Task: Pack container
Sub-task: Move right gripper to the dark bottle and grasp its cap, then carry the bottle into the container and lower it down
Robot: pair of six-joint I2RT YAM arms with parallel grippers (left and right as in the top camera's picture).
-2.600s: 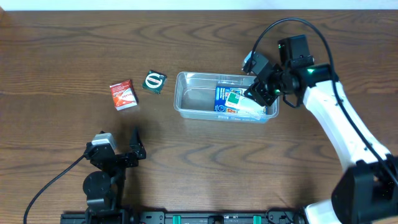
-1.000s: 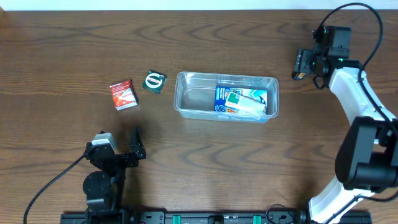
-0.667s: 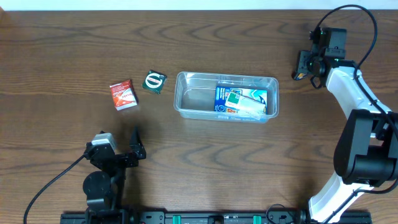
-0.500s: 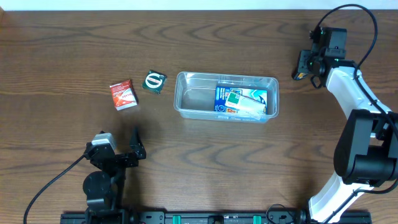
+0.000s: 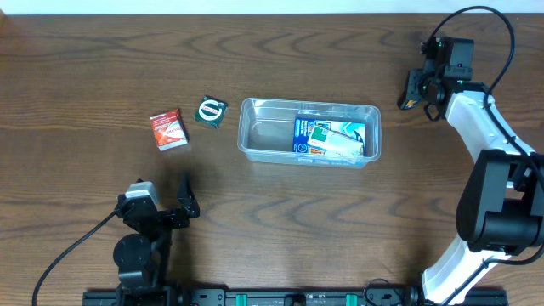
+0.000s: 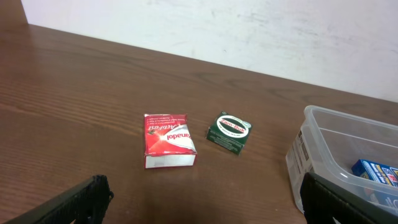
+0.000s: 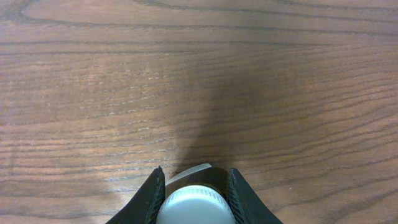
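Note:
The container is a clear plastic tub at mid-table; a blue box and a green-and-white packet lie in its right half. It shows at the right of the left wrist view. My right gripper is at the far right of the table, well clear of the tub. In its wrist view, my right gripper has its jaws closed against a brown bottle with a white cap. My left gripper rests near the front left, open and empty.
A red packet and a small dark green packet lie on the wood table left of the tub. The table's far edge meets a white wall.
My right gripper left the tub's right end, where the green-and-white packet now lies, and moved to the far right. Over the last second it has barely moved. The left arm is still.

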